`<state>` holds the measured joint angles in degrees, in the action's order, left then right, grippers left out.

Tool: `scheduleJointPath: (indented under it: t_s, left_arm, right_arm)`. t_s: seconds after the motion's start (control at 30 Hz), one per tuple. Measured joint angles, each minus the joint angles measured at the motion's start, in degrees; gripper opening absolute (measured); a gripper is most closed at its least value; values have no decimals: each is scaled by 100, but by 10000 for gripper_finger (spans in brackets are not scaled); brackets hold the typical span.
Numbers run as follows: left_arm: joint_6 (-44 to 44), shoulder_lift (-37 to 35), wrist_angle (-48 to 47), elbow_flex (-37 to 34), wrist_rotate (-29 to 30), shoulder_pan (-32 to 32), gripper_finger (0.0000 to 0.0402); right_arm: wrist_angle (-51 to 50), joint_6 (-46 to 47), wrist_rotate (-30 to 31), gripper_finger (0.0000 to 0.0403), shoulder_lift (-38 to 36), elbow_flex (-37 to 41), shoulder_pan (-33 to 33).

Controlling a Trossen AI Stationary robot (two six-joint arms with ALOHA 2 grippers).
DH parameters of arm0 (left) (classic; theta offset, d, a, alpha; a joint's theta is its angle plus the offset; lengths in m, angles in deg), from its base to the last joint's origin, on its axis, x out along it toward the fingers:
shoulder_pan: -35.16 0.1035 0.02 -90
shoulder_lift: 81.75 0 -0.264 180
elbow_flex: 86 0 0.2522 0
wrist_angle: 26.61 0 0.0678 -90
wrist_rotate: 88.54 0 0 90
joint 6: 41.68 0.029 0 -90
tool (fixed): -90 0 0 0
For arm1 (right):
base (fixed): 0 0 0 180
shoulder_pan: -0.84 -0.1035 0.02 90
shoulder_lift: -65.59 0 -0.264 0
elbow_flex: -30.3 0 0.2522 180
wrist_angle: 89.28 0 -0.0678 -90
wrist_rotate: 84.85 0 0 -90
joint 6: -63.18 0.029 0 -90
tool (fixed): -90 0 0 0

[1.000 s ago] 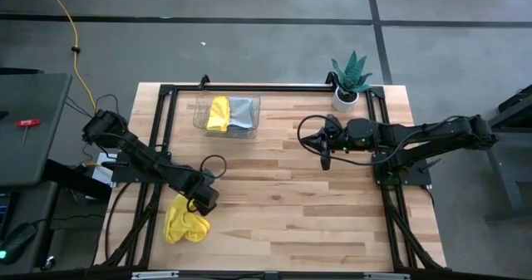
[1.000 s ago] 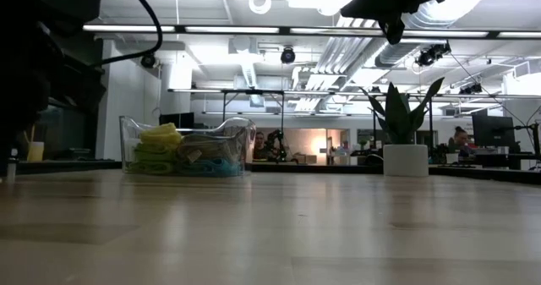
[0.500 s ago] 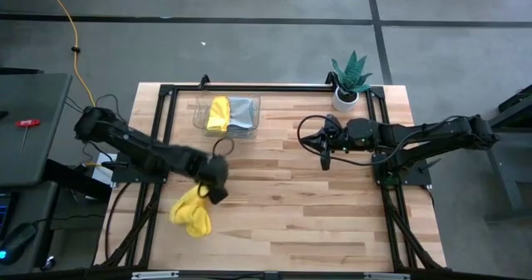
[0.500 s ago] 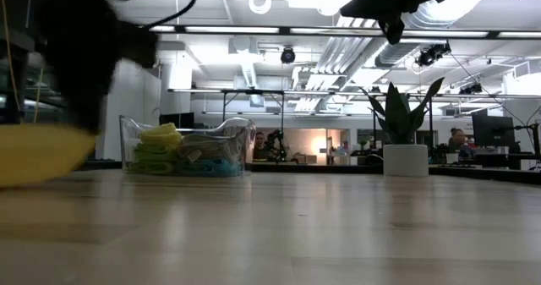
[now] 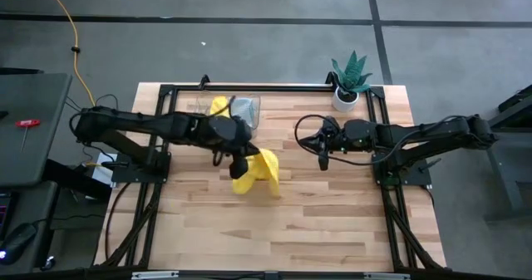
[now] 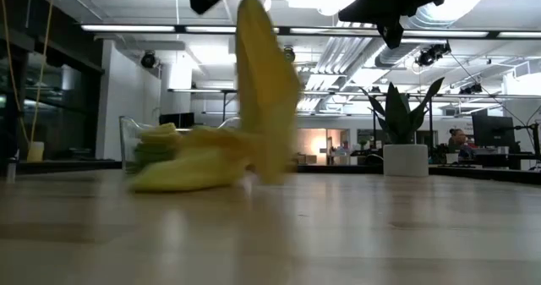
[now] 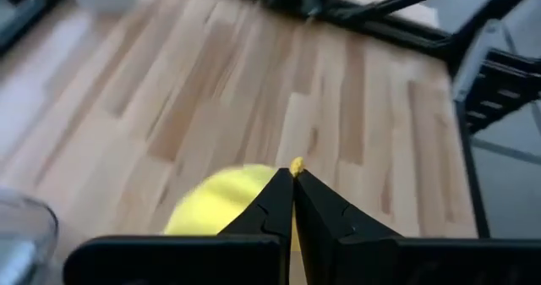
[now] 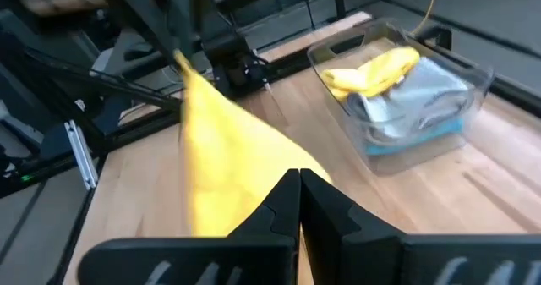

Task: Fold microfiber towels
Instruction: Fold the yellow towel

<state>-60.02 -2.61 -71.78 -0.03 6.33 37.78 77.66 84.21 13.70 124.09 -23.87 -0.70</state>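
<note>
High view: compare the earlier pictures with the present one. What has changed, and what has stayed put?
The left gripper shut on the yellow towel at the table's near-left edge and carried it up to mid-table, where it hangs. The right gripper, clear tray and potted plant stayed as they were.

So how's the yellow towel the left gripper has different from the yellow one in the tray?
The held towel hangs from the shut left gripper, its lower end trailing on the table; the tray towel lies folded inside the clear tray. The held one is alone over the table's middle; the tray one sits beside a grey towel. Both are yellow.
</note>
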Motion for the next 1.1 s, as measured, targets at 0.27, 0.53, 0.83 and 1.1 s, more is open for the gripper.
scheduleJointPath:
  t_s: [0.27, 0.53, 0.83, 1.1]
  left_arm:
    - [-253, -66, -447, 260, 381, -100, 0]
    - [-786, 124, -845, 251, 864, -31, 0]
    - [-1260, 330, -604, 246, 1114, 190, 0]
    - [-1451, 469, -202, 266, 1104, 278, 0]
  right_arm:
    - [-80, 606, -368, 2, 181, 2, 0]
    - [-75, 1050, -1471, 87, 980, 2, -438]
    - [569, 966, -1366, 189, 2343, -2, -1348]
    - [352, 751, -235, 194, 3503, -776, -1759]
